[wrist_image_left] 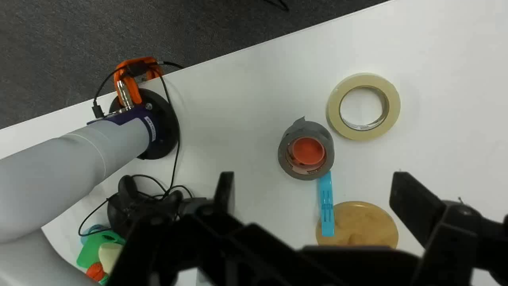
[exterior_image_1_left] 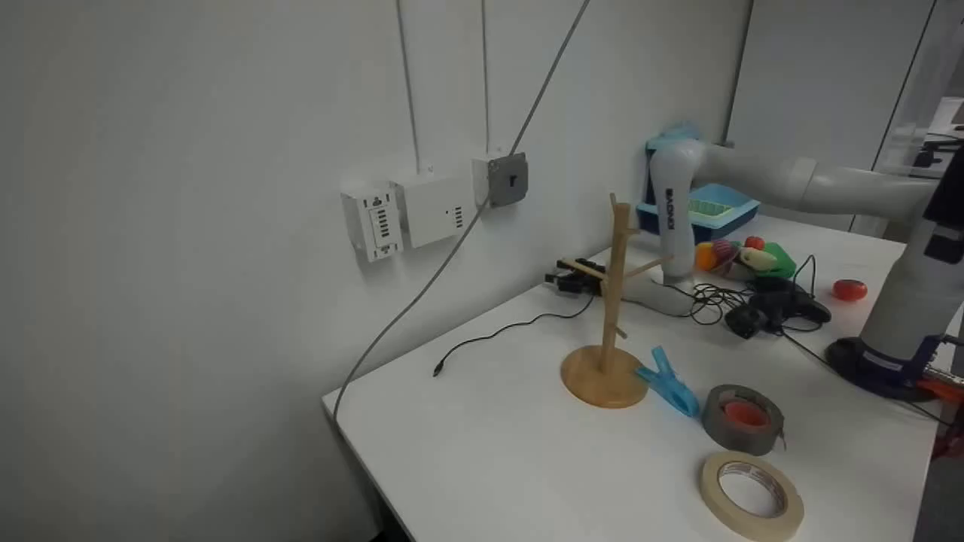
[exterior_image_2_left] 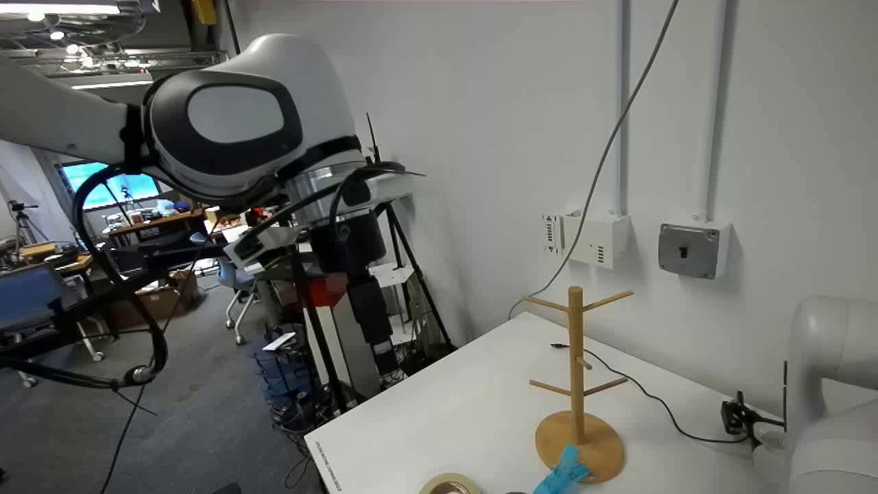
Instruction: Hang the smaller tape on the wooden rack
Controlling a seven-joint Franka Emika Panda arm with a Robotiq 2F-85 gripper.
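A: Which one is the larger tape?

B: The cream masking tape (wrist_image_left: 334, 108). It's lying flat on the white table (wrist_image_left: 238, 119), with its wide hole facing up.

A: And that roll of grey duct tape (wrist_image_left: 305, 129) just beside it?

B: Flat as well. Something red sits in its core, and a loose end pokes out from the side.

A: Then comes the blue clothespin (wrist_image_left: 326, 206).

B: Right. One end is by the duct tape, and the other lies over the rim of the wooden rack's (exterior_image_2_left: 576, 343) round base. Whether the clothespin touches the roll, I honestly can't make out.

A: Is the rack standing straight?

B: Upright, yes: a slim post with thin pegs jutting out at several heights. A black cable (exterior_image_1_left: 520, 324) runs across the table on the wall side of it.

A: Where's the gripper (wrist_image_left: 313, 184)?

B: High over the table, well apart from both tapes, its fingers spread wide.

A: And the pale arm across the table?

B: A Kinova arm (exterior_image_1_left: 798, 183); the lettering says so. An orange clamp (wrist_image_left: 132, 90) sits by its base at the table's edge. Near the arm there's a heap of colourful pieces (exterior_image_1_left: 757, 259), with a round red piece (exterior_image_1_left: 849, 290) lying apart from it.

A: I see a grey switch box (exterior_image_1_left: 508, 181) too.

B: Up on the wall (exterior_image_1_left: 226, 226), in both exterior views.
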